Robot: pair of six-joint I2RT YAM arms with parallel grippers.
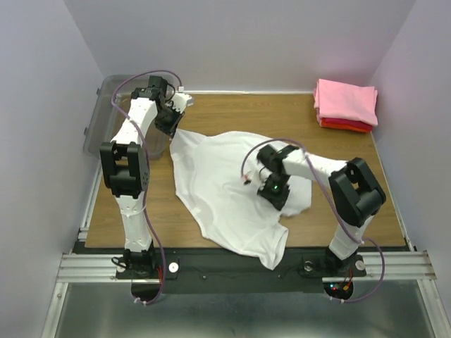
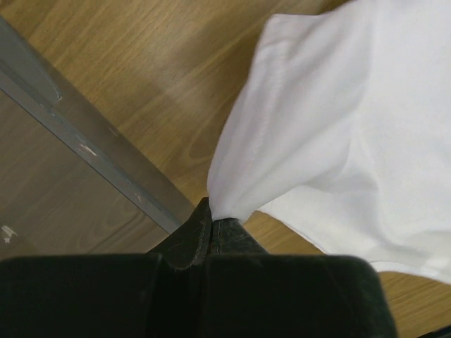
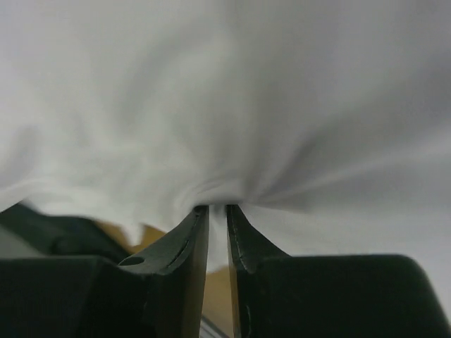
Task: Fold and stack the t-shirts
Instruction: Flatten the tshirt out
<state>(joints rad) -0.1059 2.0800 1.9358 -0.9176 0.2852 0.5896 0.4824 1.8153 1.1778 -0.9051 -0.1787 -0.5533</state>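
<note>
The white t-shirt (image 1: 225,186) lies spread and rumpled across the middle of the table. My left gripper (image 1: 173,127) is shut on its far left corner, seen in the left wrist view as white cloth (image 2: 331,127) pinched at my gripper (image 2: 211,220). My right gripper (image 1: 271,191) is shut on a fold of the shirt's right side; in the right wrist view the cloth (image 3: 232,105) is pinched at the gripper (image 3: 217,208). The pink t-shirt (image 1: 347,100) lies folded on top of the folded red t-shirt (image 1: 345,125) at the far right corner.
A clear grey plastic bin (image 1: 106,113) stands on the table's far left corner; its rim shows in the left wrist view (image 2: 91,151). The wooden table (image 1: 239,113) ends at a metal rail (image 1: 232,264) in front. Walls close in on three sides.
</note>
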